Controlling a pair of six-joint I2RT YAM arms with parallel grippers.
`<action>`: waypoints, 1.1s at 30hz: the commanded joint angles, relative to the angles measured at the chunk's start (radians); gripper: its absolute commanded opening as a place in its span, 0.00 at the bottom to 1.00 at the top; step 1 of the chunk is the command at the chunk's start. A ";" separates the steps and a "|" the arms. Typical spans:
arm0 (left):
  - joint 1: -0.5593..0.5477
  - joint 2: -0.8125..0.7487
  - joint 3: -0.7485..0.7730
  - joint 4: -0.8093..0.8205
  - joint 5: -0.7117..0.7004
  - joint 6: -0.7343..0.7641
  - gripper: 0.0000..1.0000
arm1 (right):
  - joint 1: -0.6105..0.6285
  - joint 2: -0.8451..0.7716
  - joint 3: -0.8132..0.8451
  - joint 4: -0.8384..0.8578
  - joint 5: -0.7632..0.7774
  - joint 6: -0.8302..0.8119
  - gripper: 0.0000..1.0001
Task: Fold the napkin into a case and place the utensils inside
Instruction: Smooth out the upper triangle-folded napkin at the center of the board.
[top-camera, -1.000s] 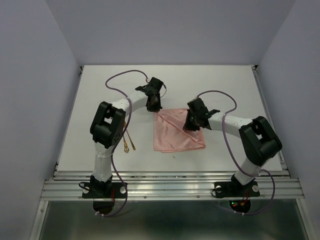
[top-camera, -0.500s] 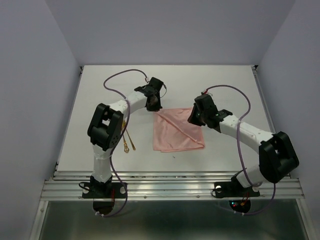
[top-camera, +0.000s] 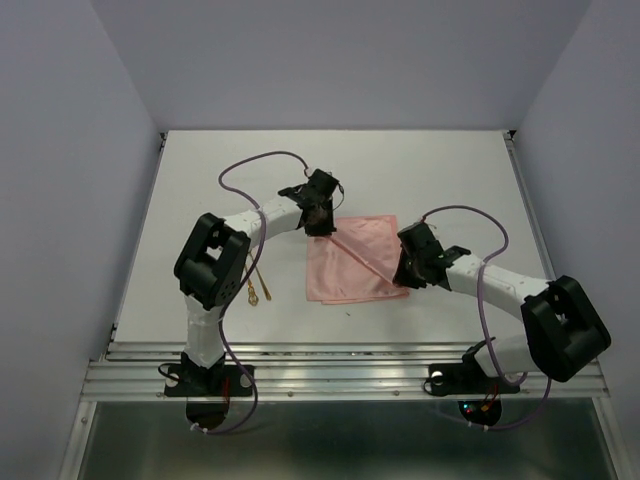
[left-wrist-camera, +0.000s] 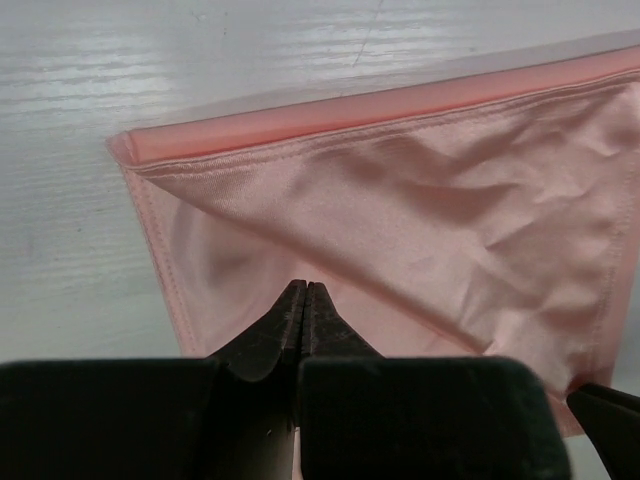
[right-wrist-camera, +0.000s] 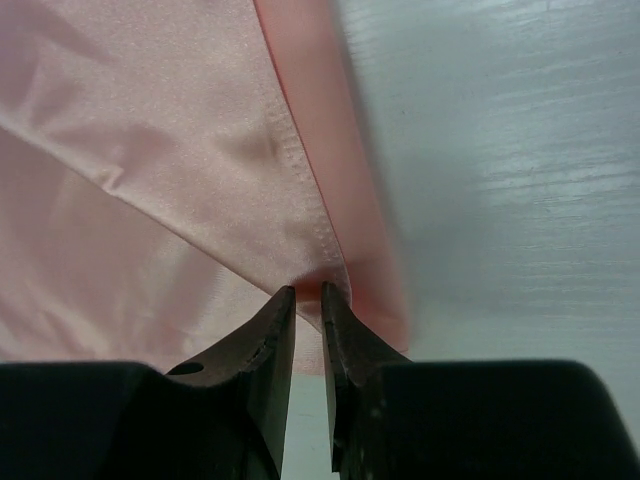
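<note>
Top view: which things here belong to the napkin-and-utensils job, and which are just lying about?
Job: pink napkin; two gold utensils beside it; left pincer and right pincer, both at the napkin.
Not the job: white table; purple cables on the arms; metal rail at the near edge.

We see lots of bare table (top-camera: 440, 170) on the far side and far right where a gripper could pass, with walls (top-camera: 60, 200) shutting it in on the left, right and far sides. In the middle lies the napkin (top-camera: 350, 268), with the left gripper (top-camera: 322, 216) at its far left corner and the right gripper (top-camera: 407, 273) at its near right corner. The left arm (top-camera: 215, 262) and right arm (top-camera: 510, 290) bend in from the near edge, and the utensils (top-camera: 258, 285) lie right beside the left arm, with a strip of bare table between them and the napkin.
</note>
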 joint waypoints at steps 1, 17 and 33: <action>0.005 0.049 0.028 0.017 0.003 0.001 0.06 | 0.005 0.020 0.002 0.011 0.038 0.015 0.22; 0.019 0.059 0.105 -0.043 -0.025 0.043 0.06 | 0.005 -0.112 0.022 -0.063 0.047 0.021 0.24; 0.080 0.201 0.166 -0.040 -0.066 0.041 0.06 | 0.005 0.002 -0.069 0.063 0.033 0.027 0.22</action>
